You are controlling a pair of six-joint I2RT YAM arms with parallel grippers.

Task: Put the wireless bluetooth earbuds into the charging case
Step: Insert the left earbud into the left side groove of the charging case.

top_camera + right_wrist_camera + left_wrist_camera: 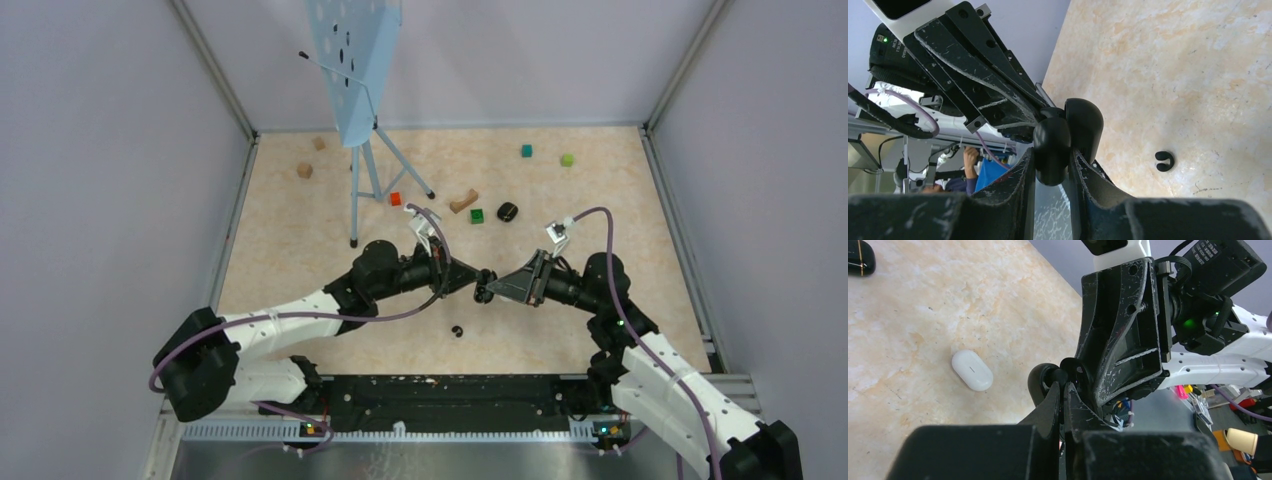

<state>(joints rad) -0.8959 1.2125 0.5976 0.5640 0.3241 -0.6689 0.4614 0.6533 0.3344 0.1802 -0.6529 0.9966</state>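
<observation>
A: What does the right gripper [1052, 161] hold?
B: It clamps the black charging case [1053, 137], lid open. The left gripper [1062, 390] is closed tight at its mouth.
A: The earbuds?
B: One black earbud [1164, 161] lies apart on the tabletop [1173, 75].

We've got the marbled table [300, 260] carrying scattered coloured cubes [477, 215], wooden blocks [304, 170], a closed black case [507, 211] and a black earbud [457, 331].

A bench [300, 250] topped in beige marbled sheet sits boxed in by plain lilac-grey walls [100, 150] — metal posts [215, 70] running up the far corners — with a light blue perforated panel [355, 60] on a thin tripod [354, 200] standing at its back left.
</observation>
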